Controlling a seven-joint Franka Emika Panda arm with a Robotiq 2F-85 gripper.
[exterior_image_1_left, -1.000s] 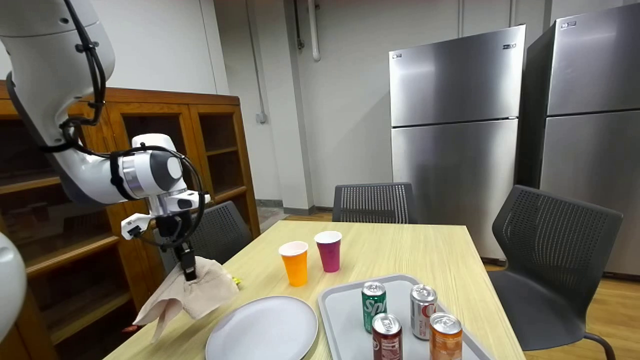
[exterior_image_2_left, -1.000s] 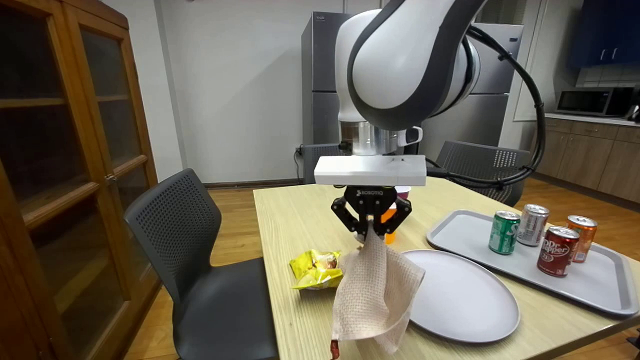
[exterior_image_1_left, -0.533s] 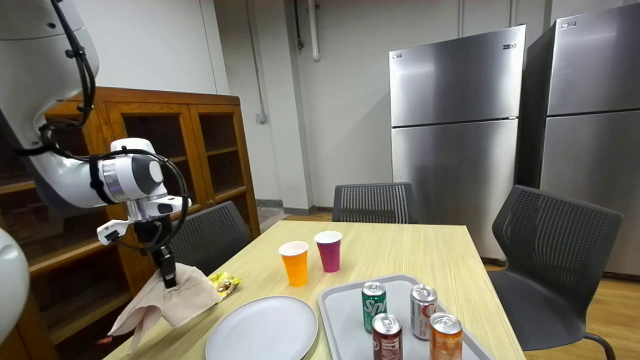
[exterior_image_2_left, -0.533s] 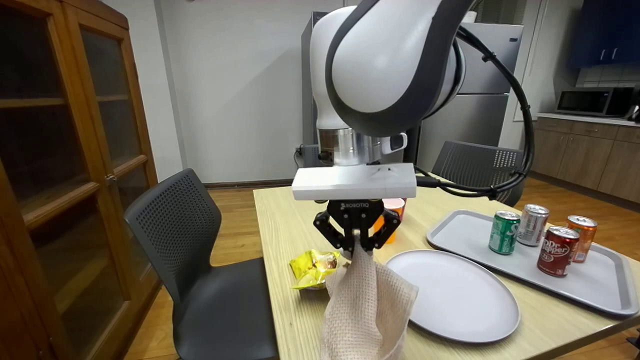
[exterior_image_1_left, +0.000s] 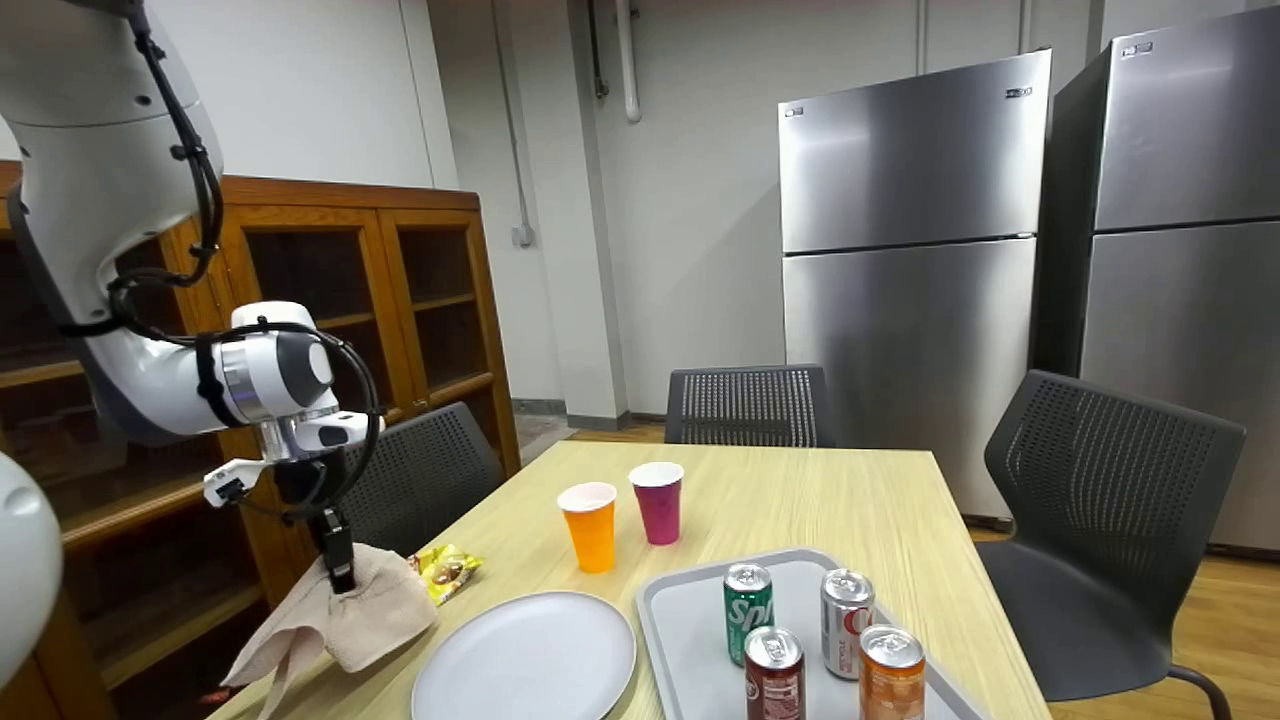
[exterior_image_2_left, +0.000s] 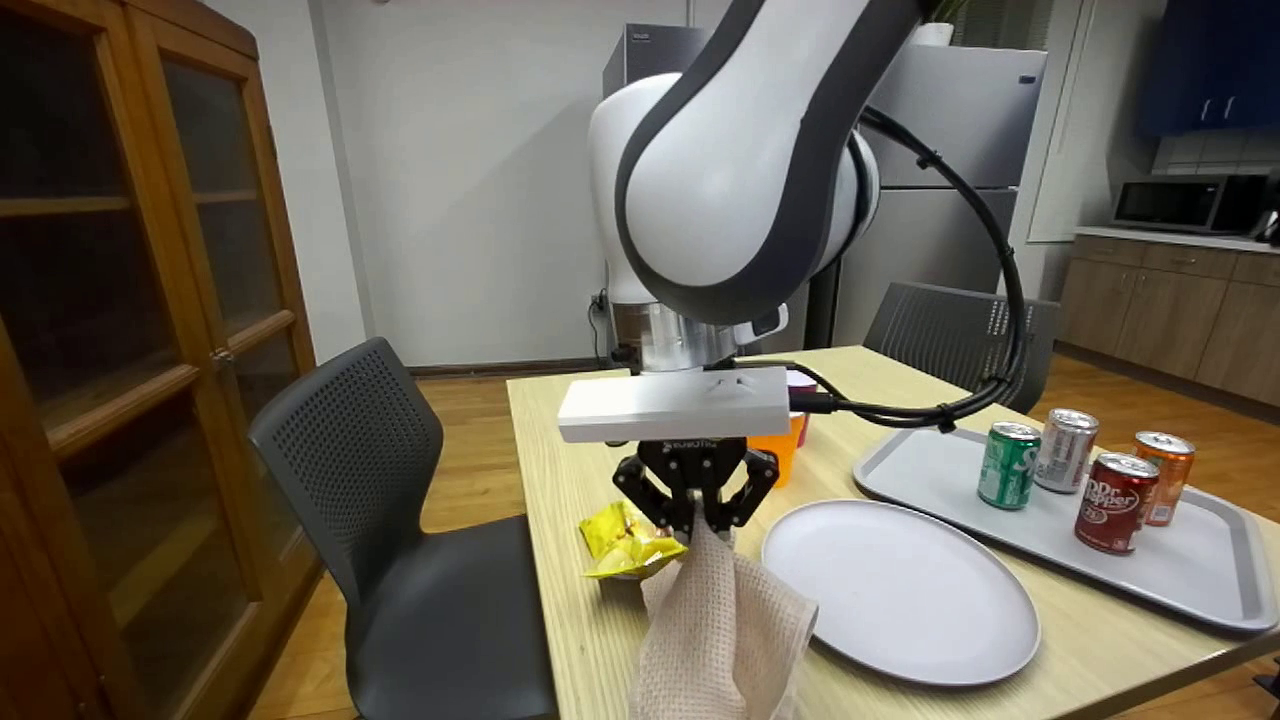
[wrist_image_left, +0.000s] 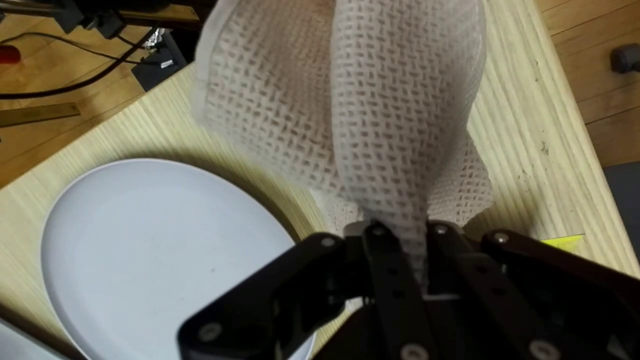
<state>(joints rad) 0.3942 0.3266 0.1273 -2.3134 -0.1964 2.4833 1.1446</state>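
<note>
Wrist view: the beige cloth (wrist_image_left: 390, 100) hangs from the gripper (wrist_image_left: 411, 232) over the table (wrist_image_left: 520, 100), long folds running toward twelve o'clock, jaws pinched closed on its gathers; plate (wrist_image_left: 165, 260) at nine, yellow packet (wrist_image_left: 567, 242) at three.

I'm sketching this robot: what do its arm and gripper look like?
The arm is white with dark grey bands and a silvery collar; black cables loop outside. Below a white block, the gripper is black and jointed, with pale lettering.
</note>
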